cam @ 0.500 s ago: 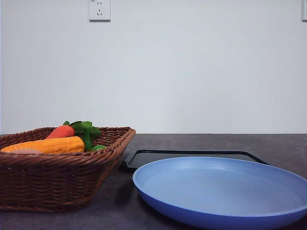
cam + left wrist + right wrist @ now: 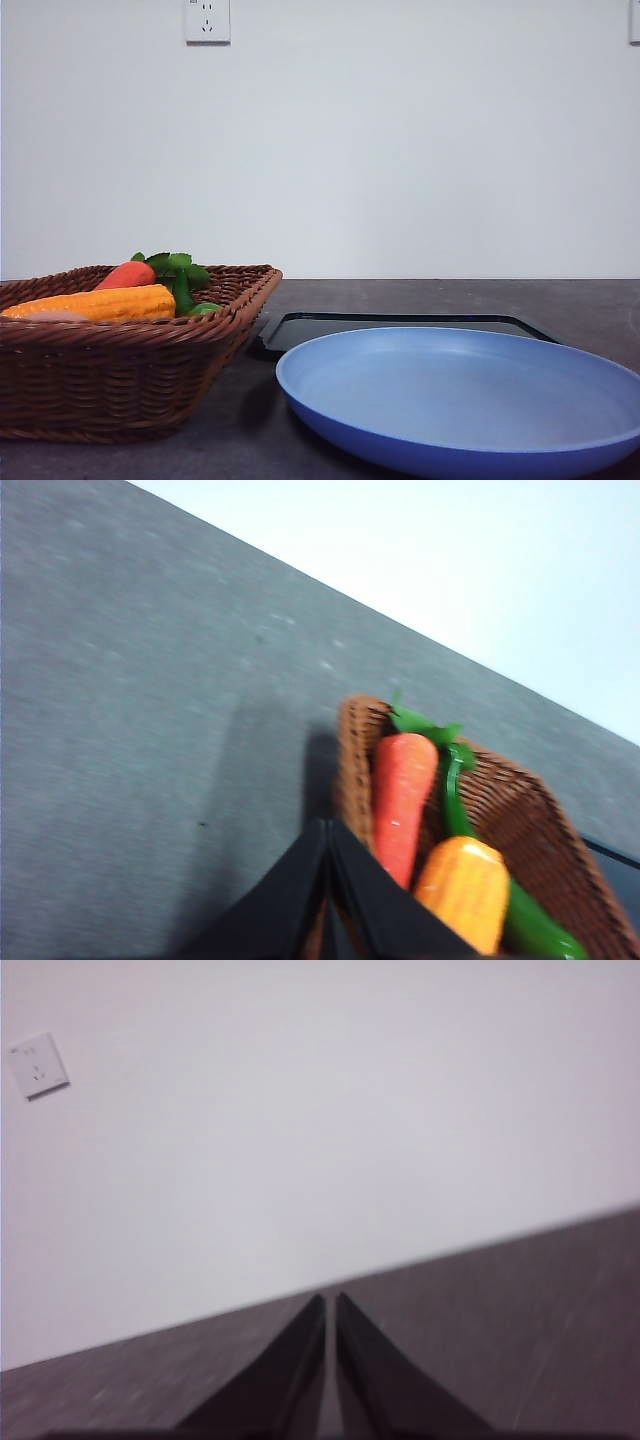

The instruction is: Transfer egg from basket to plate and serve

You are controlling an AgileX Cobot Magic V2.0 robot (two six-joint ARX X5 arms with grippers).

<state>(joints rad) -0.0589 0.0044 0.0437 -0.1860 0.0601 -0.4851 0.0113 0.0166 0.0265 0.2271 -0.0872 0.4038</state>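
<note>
A: Against the front view half a second ago, nothing on the dark grey table (image 2: 420,300) has shifted. Large dark-brown woven wicker basket (image 2: 120,375) at the left edge, wide blue round plate (image 2: 460,400) bare at the front edge.

B: Egg?

A: Only a pale sliver (image 2: 45,316) shows beside the yellow-orange corn cob (image 2: 100,303); can't confirm it.

B: Tools?

A: Left tool (image 2: 328,880) fingers together above the basket's corner; right tool (image 2: 329,1345) fingers together, holding nothing. Judgement: transfer not begun.
</note>
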